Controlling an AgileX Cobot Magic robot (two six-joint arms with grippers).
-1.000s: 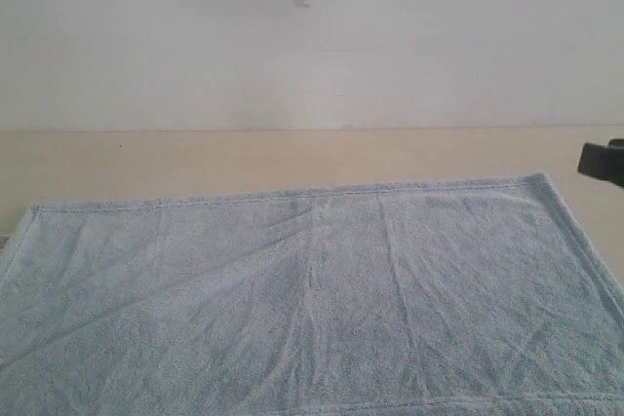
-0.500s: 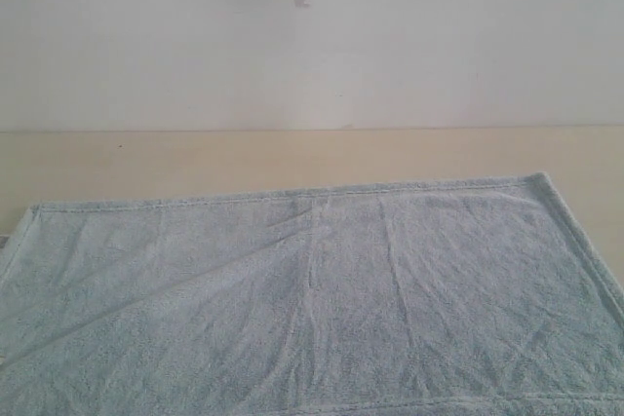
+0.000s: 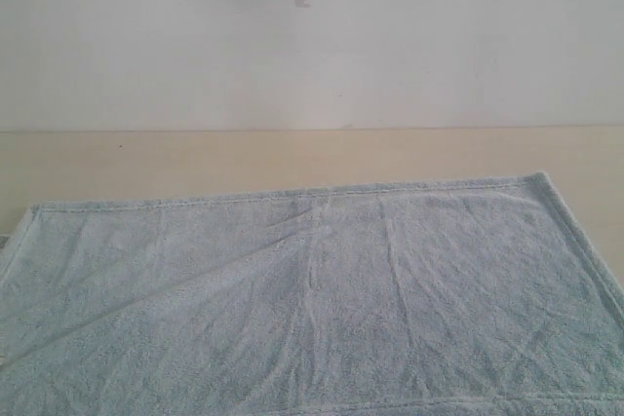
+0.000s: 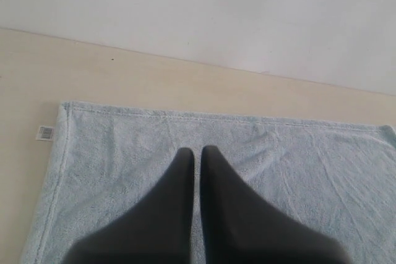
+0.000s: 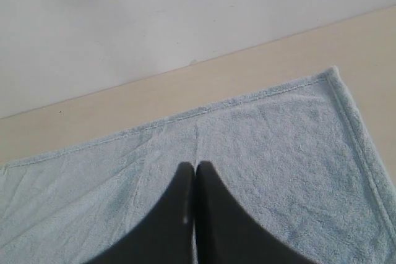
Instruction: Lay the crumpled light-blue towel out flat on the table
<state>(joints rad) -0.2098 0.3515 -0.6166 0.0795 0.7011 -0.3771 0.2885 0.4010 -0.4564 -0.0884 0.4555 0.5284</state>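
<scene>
Both end effectors have their jaws pressed together on nothing: the left end effector (image 4: 197,151) and the right end effector (image 5: 195,166) each hang above the towel (image 3: 312,299) with no cloth between the tips. Neither shows in the exterior view, so the arms probably sit well clear of the work. The towel lies open on the worktop (image 3: 292,158), its far hem (image 3: 292,192) running nearly straight from corner to corner. Both far corners are squared out, not folded under. A small white label (image 4: 45,132) juts from the edge near one corner and rests on bare worktop. Only shallow creases (image 3: 312,270) cross the middle, the kind a soft fleece holds after being drawn taut, so the spreading looks essentially done. The near edge is partly cut off, so its state is uncertain. Beyond the worktop stands a plain white wall (image 3: 312,36).
</scene>
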